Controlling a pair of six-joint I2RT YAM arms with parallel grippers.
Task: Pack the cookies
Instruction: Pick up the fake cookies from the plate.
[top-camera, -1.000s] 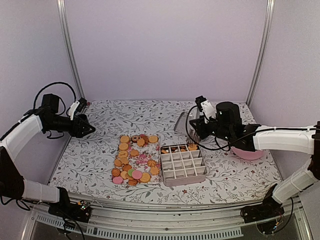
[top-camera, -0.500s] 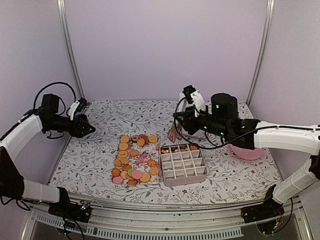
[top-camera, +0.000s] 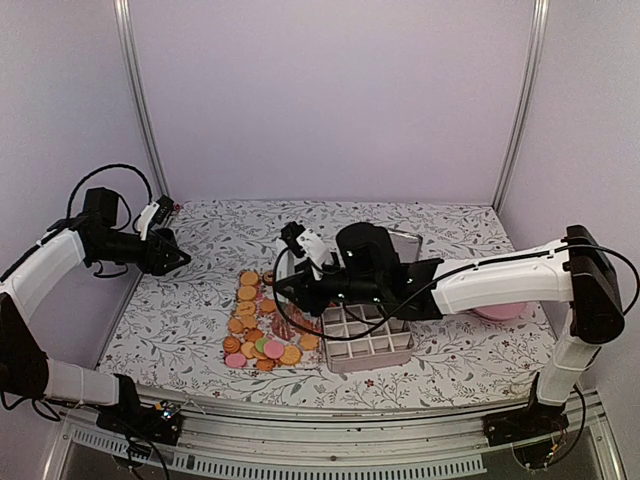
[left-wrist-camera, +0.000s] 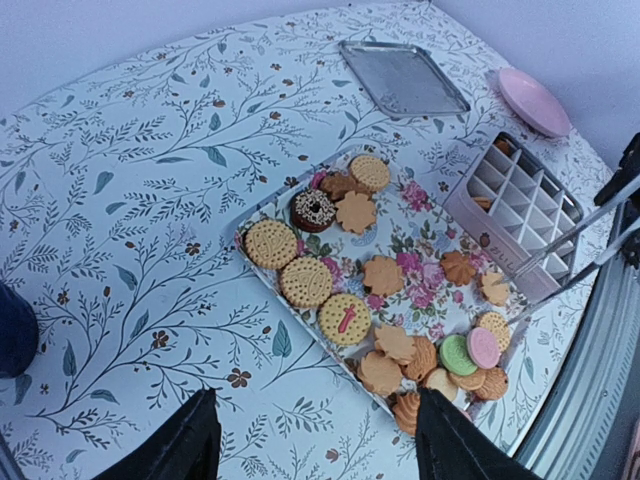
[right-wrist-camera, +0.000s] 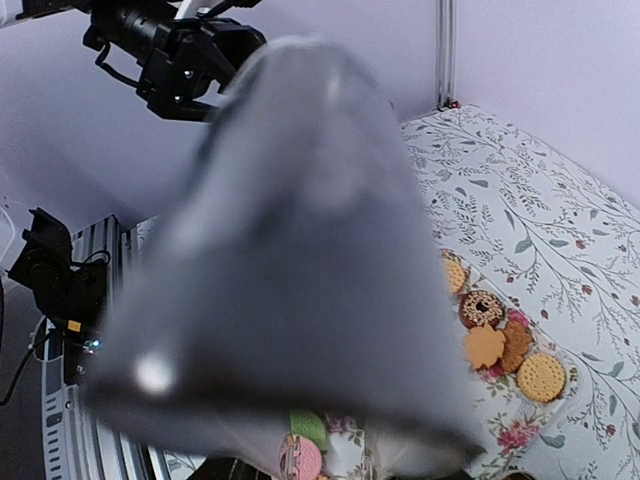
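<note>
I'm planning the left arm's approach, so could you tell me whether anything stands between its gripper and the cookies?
Nothing visible does: only bare floral tablecloth lies between the left gripper and the cookies. The right arm's tongs reach in from the tray's opposite side.

You face a desk (top-camera: 180, 330) under a white cloth (top-camera: 230, 225) printed with grey-green leafy sprigs. Behind it rises a plain, pale lilac back wall (top-camera: 330, 100), bounded by two slanted aluminium posts (top-camera: 141, 100), with side walls (top-camera: 50, 100) of the same colour. A metal rail (top-camera: 330, 435) runs along the near edge. The light falls soft and even.
</note>
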